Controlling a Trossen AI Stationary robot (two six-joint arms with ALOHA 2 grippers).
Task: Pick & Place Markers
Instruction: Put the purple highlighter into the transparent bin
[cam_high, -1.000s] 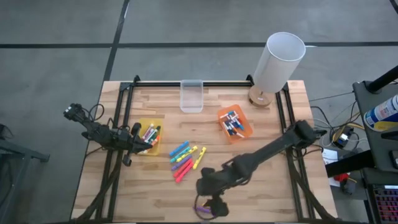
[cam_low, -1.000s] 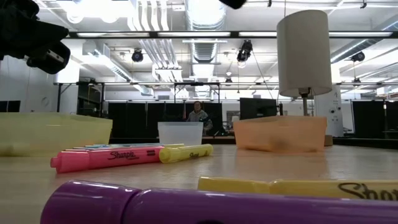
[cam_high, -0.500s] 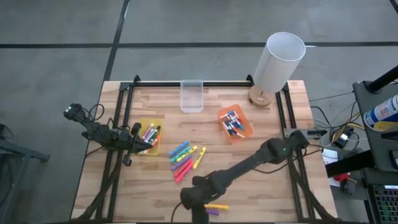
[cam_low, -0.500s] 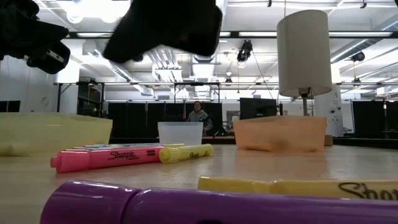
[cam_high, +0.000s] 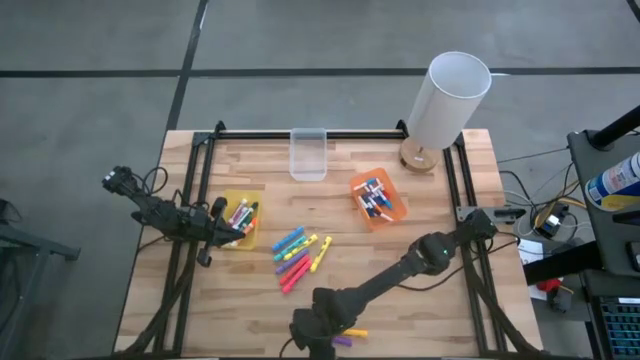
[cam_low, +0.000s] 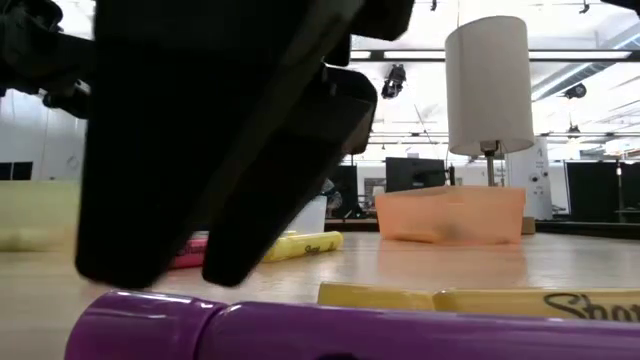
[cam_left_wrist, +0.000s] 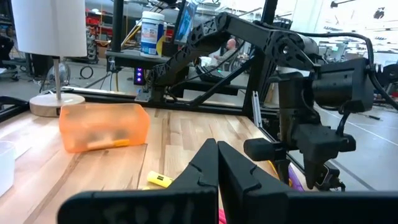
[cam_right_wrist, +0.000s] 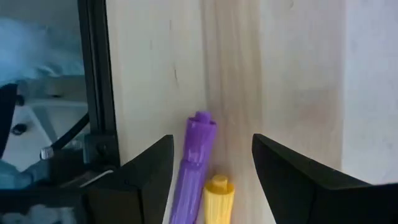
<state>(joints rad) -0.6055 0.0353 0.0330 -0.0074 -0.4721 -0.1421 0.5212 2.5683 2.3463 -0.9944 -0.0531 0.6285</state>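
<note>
High view: left gripper (cam_high: 222, 226), fingers pressed together, hangs over the yellow bin (cam_high: 241, 219) holding markers; loose markers (cam_high: 296, 254) lie mid-bench; right gripper (cam_high: 318, 338), fingers spread, straddles the purple marker (cam_right_wrist: 195, 163) at the front edge. Much sorting remains.

2 matte black jointed arms: the right arm (cam_high: 420, 262) thick and tubular, the left arm (cam_high: 160, 212) slimmer, trailing thin black cables.
</note>
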